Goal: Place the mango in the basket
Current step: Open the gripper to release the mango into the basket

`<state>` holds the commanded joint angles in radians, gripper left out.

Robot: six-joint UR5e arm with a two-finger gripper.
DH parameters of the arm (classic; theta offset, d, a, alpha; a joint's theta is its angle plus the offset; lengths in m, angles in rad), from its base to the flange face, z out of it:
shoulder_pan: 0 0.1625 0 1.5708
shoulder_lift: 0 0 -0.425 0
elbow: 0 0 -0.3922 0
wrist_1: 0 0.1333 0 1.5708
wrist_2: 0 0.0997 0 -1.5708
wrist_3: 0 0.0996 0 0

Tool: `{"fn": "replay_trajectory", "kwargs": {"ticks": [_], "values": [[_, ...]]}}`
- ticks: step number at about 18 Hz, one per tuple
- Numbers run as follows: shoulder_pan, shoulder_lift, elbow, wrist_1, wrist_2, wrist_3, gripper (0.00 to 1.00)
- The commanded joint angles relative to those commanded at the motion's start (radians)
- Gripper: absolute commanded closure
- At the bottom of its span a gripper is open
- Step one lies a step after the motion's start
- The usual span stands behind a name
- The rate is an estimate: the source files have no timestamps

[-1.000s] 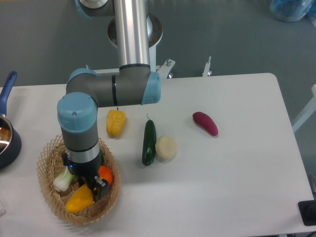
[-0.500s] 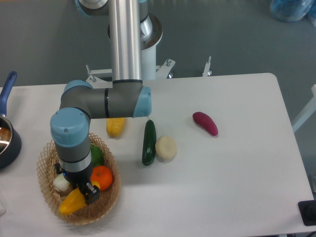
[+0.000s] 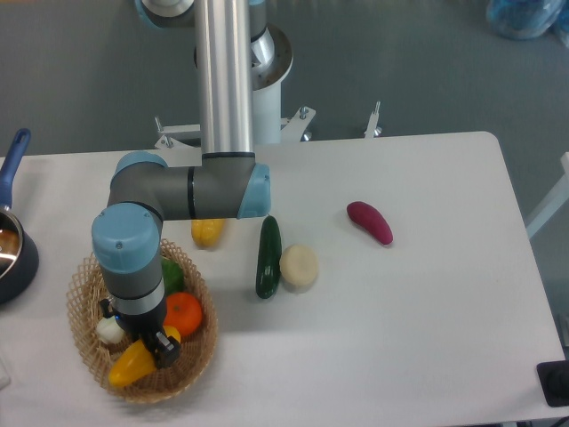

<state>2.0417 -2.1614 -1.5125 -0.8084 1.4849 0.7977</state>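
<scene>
The mango (image 3: 130, 365), yellow shading to orange, lies low in the front of the round wicker basket (image 3: 200, 349) at the table's front left. My gripper (image 3: 153, 345) points straight down into the basket, and its dark fingers (image 3: 166, 352) close on the mango's right end. The wrist hides the upper part of the fingers. In the basket beside the mango are a round orange (image 3: 185, 313), a green vegetable (image 3: 172, 277) and a white vegetable (image 3: 110, 330).
A yellow bell pepper (image 3: 206, 233) sits on the table behind the basket, partly hidden by the arm. A green cucumber (image 3: 268, 256), a pale round vegetable (image 3: 299, 266) and a purple eggplant (image 3: 369, 221) lie to the right. A dark pot (image 3: 11, 252) stands at the left edge.
The gripper carried the mango left and lower into the basket, uncovering the orange. Over the last half second it has hardly moved.
</scene>
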Motion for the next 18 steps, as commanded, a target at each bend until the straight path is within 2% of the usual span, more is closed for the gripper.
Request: {"fn": "replay_trajectory", "kwargs": {"ticks": [1, 2, 3, 4, 12, 16, 18], "values": [[0.000, -0.005, 0.000, 0.000, -0.002, 0.000, 0.76], [0.000, -0.006, 0.000, 0.000, 0.000, 0.002, 0.52], [0.000, -0.009, 0.002, 0.002, 0.000, 0.005, 0.12], [0.000, -0.009, 0.005, 0.002, 0.000, 0.002, 0.00], [0.009, 0.034, 0.046, -0.002, 0.011, -0.006, 0.00], [0.113, 0.074, 0.075, -0.002, 0.210, 0.001, 0.00], [0.184, 0.074, 0.115, -0.005, 0.238, 0.008, 0.00]]}}
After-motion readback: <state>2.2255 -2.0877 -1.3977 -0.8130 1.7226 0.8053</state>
